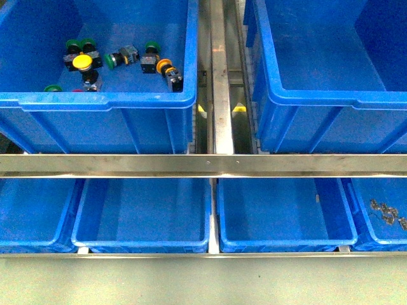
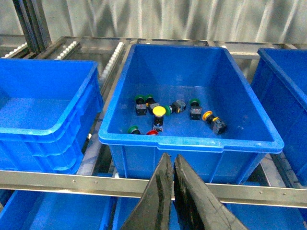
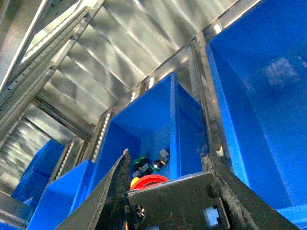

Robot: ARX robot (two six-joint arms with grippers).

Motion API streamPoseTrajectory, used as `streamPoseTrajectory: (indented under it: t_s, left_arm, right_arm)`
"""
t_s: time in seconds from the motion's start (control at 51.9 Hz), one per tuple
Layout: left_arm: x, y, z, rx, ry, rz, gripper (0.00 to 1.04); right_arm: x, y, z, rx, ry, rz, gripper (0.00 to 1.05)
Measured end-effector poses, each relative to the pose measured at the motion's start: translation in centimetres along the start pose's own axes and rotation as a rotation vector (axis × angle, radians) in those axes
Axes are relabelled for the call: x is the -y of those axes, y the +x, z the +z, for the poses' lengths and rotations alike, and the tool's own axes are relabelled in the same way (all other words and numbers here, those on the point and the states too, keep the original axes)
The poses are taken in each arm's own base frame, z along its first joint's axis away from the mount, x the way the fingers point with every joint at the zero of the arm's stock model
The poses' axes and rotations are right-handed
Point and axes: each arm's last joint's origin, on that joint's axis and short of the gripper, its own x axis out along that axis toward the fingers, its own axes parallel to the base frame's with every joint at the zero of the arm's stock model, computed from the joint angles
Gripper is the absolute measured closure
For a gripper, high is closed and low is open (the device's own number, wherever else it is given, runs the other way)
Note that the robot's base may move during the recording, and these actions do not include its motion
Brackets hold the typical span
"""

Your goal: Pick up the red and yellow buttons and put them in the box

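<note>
A blue crate (image 1: 95,101) at the upper left holds several push-button switches: a yellow button (image 1: 82,61), a second yellow one (image 1: 164,65) and green-capped ones. The left wrist view shows them too, with the yellow button (image 2: 159,111) and a red cap (image 2: 152,132) near the front wall. The deep box (image 1: 331,98) with doubled rims stands at the upper right and shows empty. My left gripper (image 2: 172,160) is shut and empty, in front of the button crate. My right gripper (image 3: 166,155) is shut on a red button (image 3: 148,182), with the box wall (image 3: 259,105) beside it. Neither arm shows in the front view.
A steel rail (image 1: 203,165) crosses in front of the upper crates, and a steel divider (image 1: 219,76) runs between them. Several blue crates sit on the lower shelf; the far-right one holds small metal parts (image 1: 388,213). Another blue crate (image 2: 43,105) stands left of the button crate.
</note>
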Motion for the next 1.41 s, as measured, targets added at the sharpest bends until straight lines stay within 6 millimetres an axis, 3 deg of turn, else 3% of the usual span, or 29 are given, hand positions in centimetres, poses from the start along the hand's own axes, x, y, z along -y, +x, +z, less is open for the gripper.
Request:
streamPoseTrajectory:
  t_s: [0.135, 0.462, 0.693, 0.905, 0.982, 1.406]
  left_arm:
    - [-1.0, 0.0, -0.1, -0.007, 0.002, 0.017, 1.03]
    - [-1.0, 0.0, -0.1, -0.007, 0.001, 0.01, 1.02]
    - [-1.0, 0.0, -0.1, -0.007, 0.002, 0.011, 0.65]
    - [-1.0, 0.0, -0.1, -0.007, 0.002, 0.011, 0.18]
    - [-1.0, 0.0, -0.1, -0.007, 0.003, 0.011, 0.07]
    - [-1.0, 0.0, -0.1, -0.007, 0.004, 0.011, 0.08]
  right_arm:
    - [-0.1, -0.1, 0.1, 0.001, -0.006, 0.002, 0.66]
    - [-0.2, -0.2, 0.3, -0.001, -0.019, -0.001, 0.66]
    - [-0.4, -0.4, 0.5, -0.001, -0.023, -0.001, 0.66]
    - [-0.5, -0.4, 0.5, 0.009, -0.071, -0.015, 0.66]
    - [-0.5, -0.4, 0.5, 0.014, -0.082, -0.014, 0.66]
    - [-0.7, -0.7, 1.1, 0.062, -0.096, -0.046, 0.66]
